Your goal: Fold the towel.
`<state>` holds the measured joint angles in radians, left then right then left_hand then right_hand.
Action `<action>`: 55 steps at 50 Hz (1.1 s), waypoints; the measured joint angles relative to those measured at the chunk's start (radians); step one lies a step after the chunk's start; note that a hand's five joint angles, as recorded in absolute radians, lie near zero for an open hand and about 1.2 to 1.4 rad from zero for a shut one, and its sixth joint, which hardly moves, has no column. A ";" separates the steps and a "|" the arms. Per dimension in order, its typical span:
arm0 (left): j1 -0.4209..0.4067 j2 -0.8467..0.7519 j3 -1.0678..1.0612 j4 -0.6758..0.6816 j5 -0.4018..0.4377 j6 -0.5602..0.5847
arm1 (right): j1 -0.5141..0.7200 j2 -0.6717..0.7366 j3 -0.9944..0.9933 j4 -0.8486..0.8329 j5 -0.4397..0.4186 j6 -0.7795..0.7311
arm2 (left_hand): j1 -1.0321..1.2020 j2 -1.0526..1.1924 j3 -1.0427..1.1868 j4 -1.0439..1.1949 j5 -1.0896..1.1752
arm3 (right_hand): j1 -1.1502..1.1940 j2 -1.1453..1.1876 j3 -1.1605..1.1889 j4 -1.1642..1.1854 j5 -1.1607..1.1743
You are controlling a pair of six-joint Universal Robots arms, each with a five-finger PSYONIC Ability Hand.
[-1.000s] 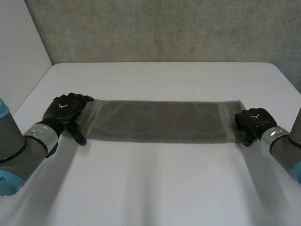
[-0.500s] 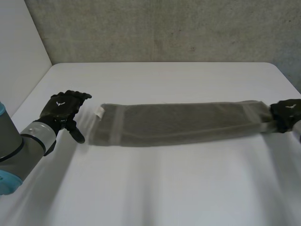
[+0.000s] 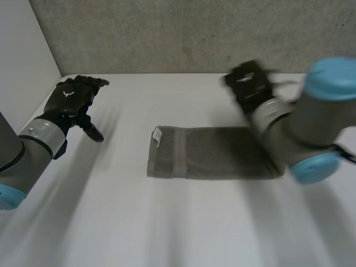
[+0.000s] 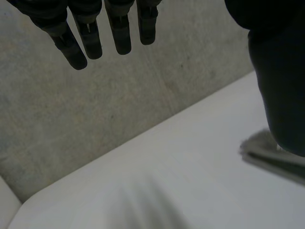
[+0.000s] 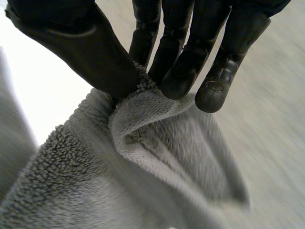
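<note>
A grey towel [image 3: 211, 153] lies as a short strip mid-table, with a white label [image 3: 157, 135] at its left end. Its right part is hidden behind my right forearm. My right hand [image 3: 250, 83] is raised above the towel's far right side. In the right wrist view its thumb [image 5: 95, 52] and fingers [image 5: 181, 71] pinch a folded edge of the towel [image 5: 143, 181]. My left hand [image 3: 72, 100] hovers well left of the towel, fingers [image 4: 90, 33] straight and holding nothing. A towel corner [image 4: 267, 150] shows beside its thumb.
The white table [image 3: 167, 222] ends at a grey concrete wall [image 3: 167, 33] at the back. A white side wall [image 3: 22, 50] stands close to my left arm. My right arm [image 3: 311, 133] hangs over the towel's right end.
My right hand shut on the towel's right end, dragged it right, then lifted and swung back left over the towel. My left hand let go of the left end and rose away.
</note>
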<state>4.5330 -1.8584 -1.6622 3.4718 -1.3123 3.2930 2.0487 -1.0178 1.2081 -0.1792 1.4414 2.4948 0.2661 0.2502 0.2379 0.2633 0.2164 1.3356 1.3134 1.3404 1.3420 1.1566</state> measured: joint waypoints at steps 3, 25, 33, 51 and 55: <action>-0.014 -0.002 0.013 -0.001 -0.008 -0.028 | 0.107 0.062 -0.012 -0.010 -0.018 -0.009 | 0.000 0.000 0.000 0.000 0.000 | 0.000 0.000 0.000 0.000 0.000; -0.105 -0.042 0.027 0.009 -0.036 -0.047 | 0.023 -0.045 0.183 -0.004 -0.032 0.185 | 0.000 0.000 0.000 0.000 0.000 | -1.106 -1.067 -1.093 -1.085 -1.102; -0.120 -0.061 0.029 0.010 -0.035 -0.046 | -0.143 -0.115 0.364 0.043 -0.040 0.214 | 0.000 0.000 0.000 0.000 0.000 | -1.106 -1.067 -1.093 -1.085 -1.102; -0.162 -0.089 0.033 0.009 -0.037 -0.045 | -0.236 -0.066 0.482 -0.018 -0.107 0.156 | 0.000 0.000 0.000 0.000 0.000 | -0.051 0.014 -0.010 -0.008 0.004; -0.163 -0.086 0.032 0.009 -0.037 -0.046 | -0.227 -0.063 0.453 -0.024 -0.101 0.163 | 0.000 0.000 0.000 0.000 0.000 | -0.038 0.014 -0.003 0.002 0.010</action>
<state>4.3699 -1.9442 -1.6301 3.4807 -1.3498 3.2472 1.8216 -1.0812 1.6611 -0.2031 1.3401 2.6582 0.2659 0.2502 0.2378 0.2633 0.2164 1.2975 1.3272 1.3370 1.3435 1.1663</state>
